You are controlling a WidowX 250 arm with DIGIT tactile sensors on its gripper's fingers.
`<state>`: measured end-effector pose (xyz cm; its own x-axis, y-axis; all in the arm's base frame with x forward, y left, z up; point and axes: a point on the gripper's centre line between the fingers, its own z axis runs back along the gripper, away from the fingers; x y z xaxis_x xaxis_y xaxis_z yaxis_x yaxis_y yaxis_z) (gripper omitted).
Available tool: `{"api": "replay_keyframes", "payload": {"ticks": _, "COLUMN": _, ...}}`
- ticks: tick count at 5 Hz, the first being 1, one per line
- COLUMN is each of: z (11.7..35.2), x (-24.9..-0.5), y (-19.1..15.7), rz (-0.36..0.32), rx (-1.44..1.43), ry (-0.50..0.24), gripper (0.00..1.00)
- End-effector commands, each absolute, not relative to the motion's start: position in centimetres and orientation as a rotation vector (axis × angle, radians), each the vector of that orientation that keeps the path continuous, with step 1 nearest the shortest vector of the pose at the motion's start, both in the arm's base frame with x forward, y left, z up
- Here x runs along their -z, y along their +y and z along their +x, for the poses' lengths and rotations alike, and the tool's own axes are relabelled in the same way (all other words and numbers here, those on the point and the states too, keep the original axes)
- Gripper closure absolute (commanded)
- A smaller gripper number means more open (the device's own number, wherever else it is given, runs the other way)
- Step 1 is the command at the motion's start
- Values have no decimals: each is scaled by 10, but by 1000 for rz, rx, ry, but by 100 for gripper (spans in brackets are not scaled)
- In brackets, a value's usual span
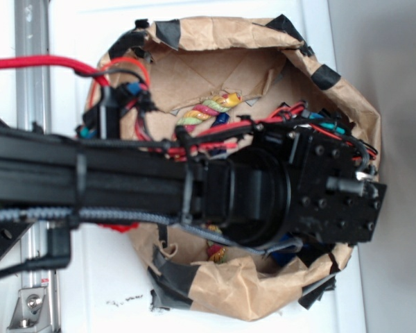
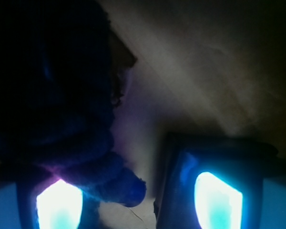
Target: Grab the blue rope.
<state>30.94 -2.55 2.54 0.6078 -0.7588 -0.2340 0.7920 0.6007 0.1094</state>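
From the exterior view, your black robot arm (image 1: 159, 184) reaches down into the crumpled brown paper bag (image 1: 263, 298); the gripper itself is hidden, and the red-yellow-green twisted rope (image 1: 209, 109) and bits of blue show beside it.

In the wrist view, the thick dark navy twisted rope (image 2: 76, 143) lies left of centre, its end crossing over the left fingertip (image 2: 59, 205). The gripper (image 2: 138, 202) stands parted, grasping nothing; you'd want to shift left.
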Motion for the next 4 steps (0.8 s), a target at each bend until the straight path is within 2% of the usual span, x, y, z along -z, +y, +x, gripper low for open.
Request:
{"api": "replay_keyframes", "payload": {"ticks": 1, "z": 274, "x": -6, "y": -63, "rz": 145, "rx": 1150, "ry": 277, "gripper": 0}}
{"api": "replay_keyframes", "payload": {"ticks": 2, "z": 271, "x": -14, "y": -72, "rz": 100, "rx": 1147, "ry": 218, "gripper": 0}}
{"api": "replay_keyframes", "payload": {"ticks": 4, "z": 263, "x": -33, "y": -84, "rz": 78, "rx": 1149, "ry": 106, "gripper": 0}}
